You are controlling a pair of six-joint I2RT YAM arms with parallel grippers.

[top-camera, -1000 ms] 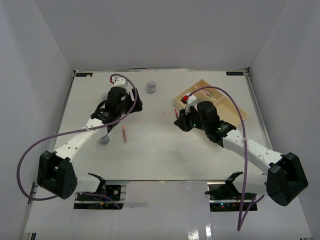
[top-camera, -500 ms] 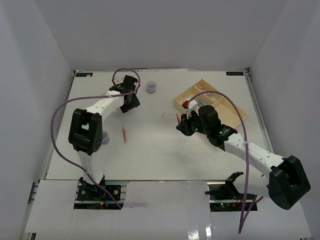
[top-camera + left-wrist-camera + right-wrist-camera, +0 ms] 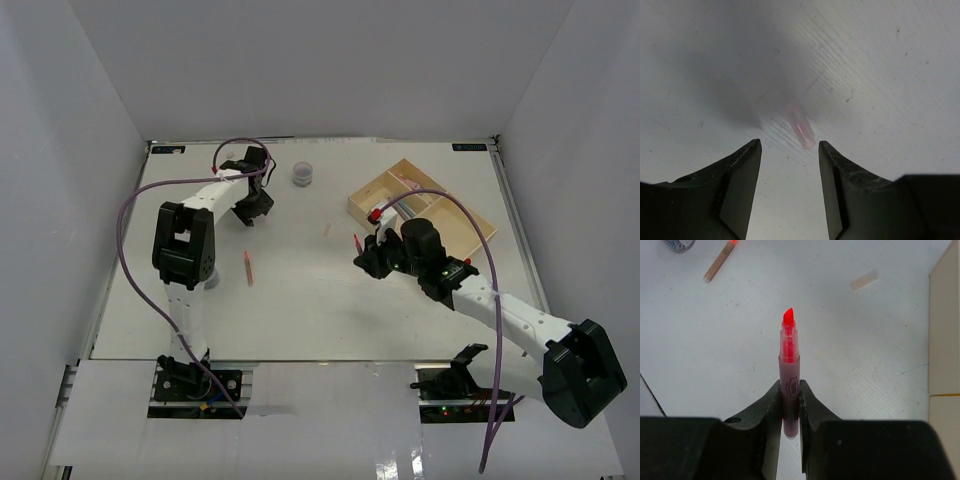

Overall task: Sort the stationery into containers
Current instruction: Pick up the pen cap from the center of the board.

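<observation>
Right gripper (image 3: 790, 390) clamped on an uncapped red marker (image 3: 789, 355), held over the white table (image 3: 300, 310) near the beige tray (image 3: 460, 215). Left gripper (image 3: 789, 145), at the table's far left: jaws apart and empty, with a small pink piece (image 3: 801, 129) lying just beyond the fingertips.

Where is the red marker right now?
In the right wrist view, the red marker is pinched in the right end effector, tip pointing forward. From above, it hangs over the table just left of the beige tray.
</observation>
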